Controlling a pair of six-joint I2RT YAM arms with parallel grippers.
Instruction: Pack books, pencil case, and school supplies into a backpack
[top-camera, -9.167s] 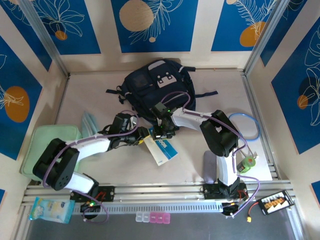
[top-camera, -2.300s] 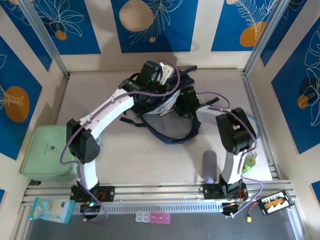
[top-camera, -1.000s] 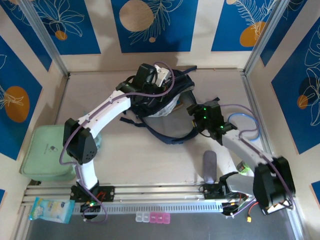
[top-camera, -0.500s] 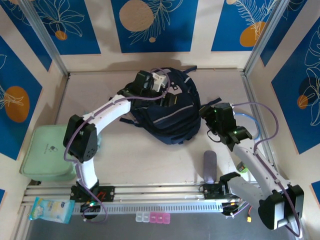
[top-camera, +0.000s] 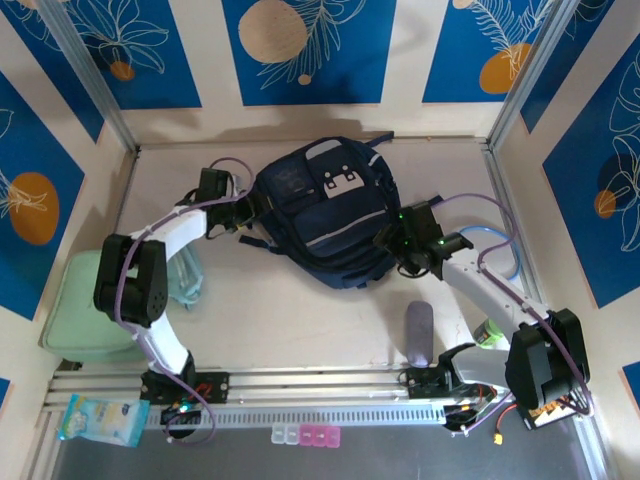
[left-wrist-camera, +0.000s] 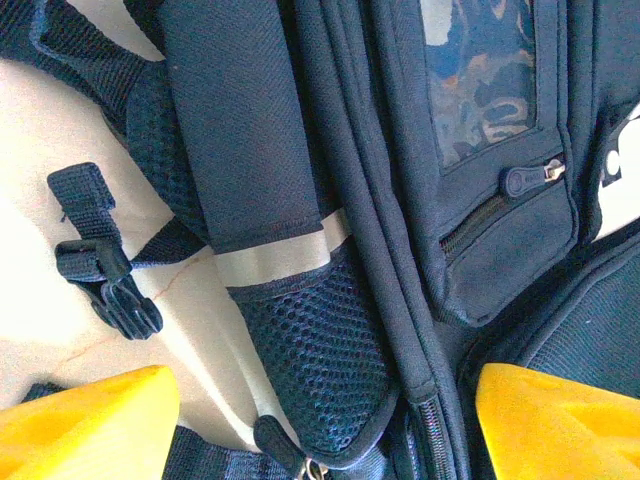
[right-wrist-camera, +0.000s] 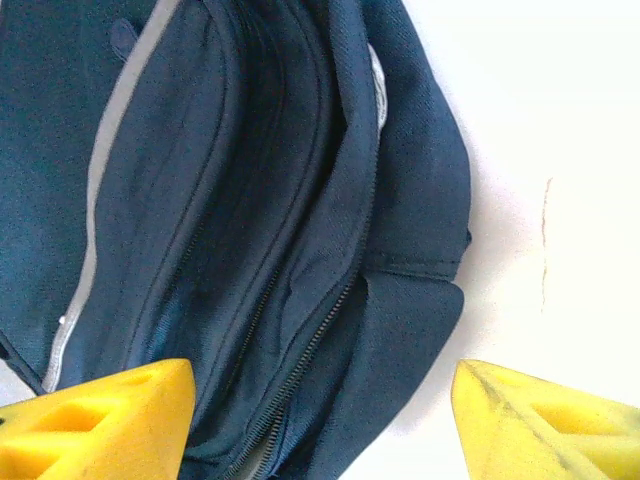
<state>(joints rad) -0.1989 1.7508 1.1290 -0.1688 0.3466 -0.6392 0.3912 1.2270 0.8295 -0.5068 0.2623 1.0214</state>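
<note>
Navy backpack (top-camera: 330, 215) lies far back on the bench (top-camera: 300, 305), zip mouth slack beside the right fingers (right-wrist-camera: 100, 420), apart and empty. Left fingers (left-wrist-camera: 90, 430), also apart, hover over its strap (left-wrist-camera: 240, 130) and could snag it. Grey pencil case (top-camera: 419, 333) waits nearby; the mouth may sag shut

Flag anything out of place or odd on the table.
The pencil case lies alone on the table, outside the backpack, whose zipper gapes open. Nothing looks spilled or damaged.
</note>
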